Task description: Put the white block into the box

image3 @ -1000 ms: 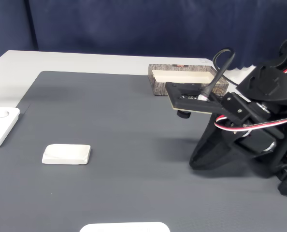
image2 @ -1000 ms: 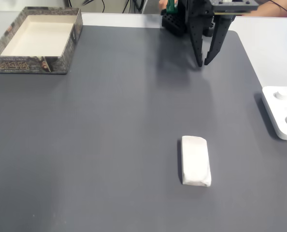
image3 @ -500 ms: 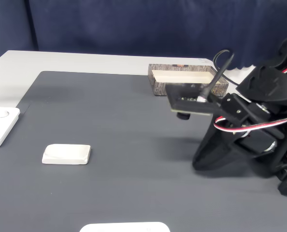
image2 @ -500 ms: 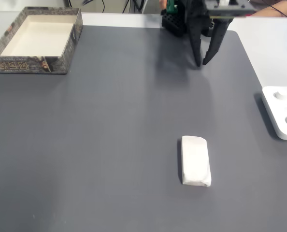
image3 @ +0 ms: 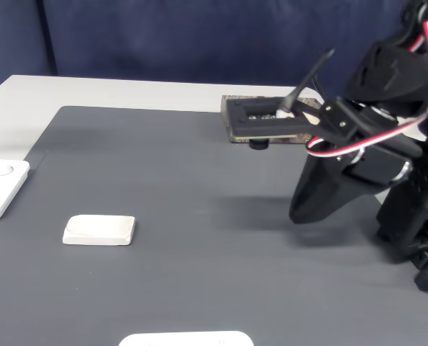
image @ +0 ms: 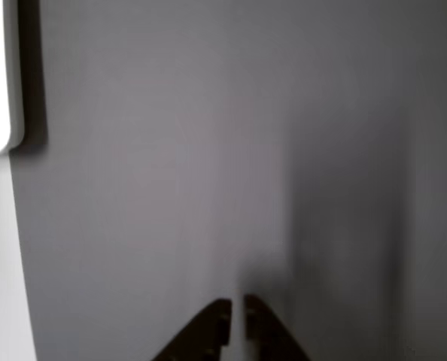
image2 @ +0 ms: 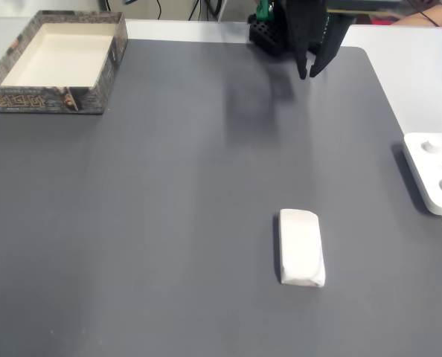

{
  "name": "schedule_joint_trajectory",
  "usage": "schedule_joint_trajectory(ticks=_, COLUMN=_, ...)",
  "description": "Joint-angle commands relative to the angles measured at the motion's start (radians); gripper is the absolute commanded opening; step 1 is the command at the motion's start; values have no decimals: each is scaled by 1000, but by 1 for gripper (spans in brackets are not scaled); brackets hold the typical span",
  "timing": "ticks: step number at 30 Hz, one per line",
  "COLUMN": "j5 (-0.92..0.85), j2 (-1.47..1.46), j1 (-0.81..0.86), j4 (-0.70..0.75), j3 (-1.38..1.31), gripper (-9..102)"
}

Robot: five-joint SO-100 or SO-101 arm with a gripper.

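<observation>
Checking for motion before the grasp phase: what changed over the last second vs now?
The tool rose and pulled back toward the arm's base at the far edge of the mat, and its fingers stayed shut, holding nothing. In a fixed view the arm tilted upward. The white block lies where it did on the grey mat, untouched; the box and the white dimpled plate are also unmoved.

White block (image3: 99,230) is seen lying flat on dark grey mat (image3: 199,180), left side. Black gripper (image3: 296,214) is held above mat at right, well apart from block. Box (image3: 235,128) is partly hidden behind arm
</observation>
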Motion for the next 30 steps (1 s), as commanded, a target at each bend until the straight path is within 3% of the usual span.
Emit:
schedule_joint_trajectory(ticks=1, j5=20, j2=-107, j1=15, j4=-15, j3=-156, gripper=-2)
schedule_joint_trajectory(ticks=30, j5=14, j2=-1014, j1=31, j4=6, j3=-1005, gripper=-2)
